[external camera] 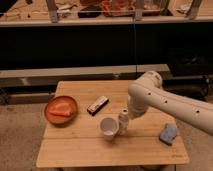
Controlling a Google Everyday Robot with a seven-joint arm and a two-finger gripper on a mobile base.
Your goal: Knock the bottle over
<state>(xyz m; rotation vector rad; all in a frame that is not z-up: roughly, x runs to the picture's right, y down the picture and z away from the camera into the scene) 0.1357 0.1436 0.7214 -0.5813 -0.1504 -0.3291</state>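
Observation:
My small pale gripper hangs over the middle of the wooden table (75,150), leaning slightly left, right beside the round white cup (108,128). My gripper (129,115) is at the end of the white arm that reaches in from the right. It hangs just right of the cup. The arm's wrist hides part of the gripper.
An orange plate (61,109) with orange food is at the table's left. A dark flat bar (98,105) lies behind the cup. A blue sponge (168,133) lies at the right edge. A shelf and a counter with clutter stand behind the table.

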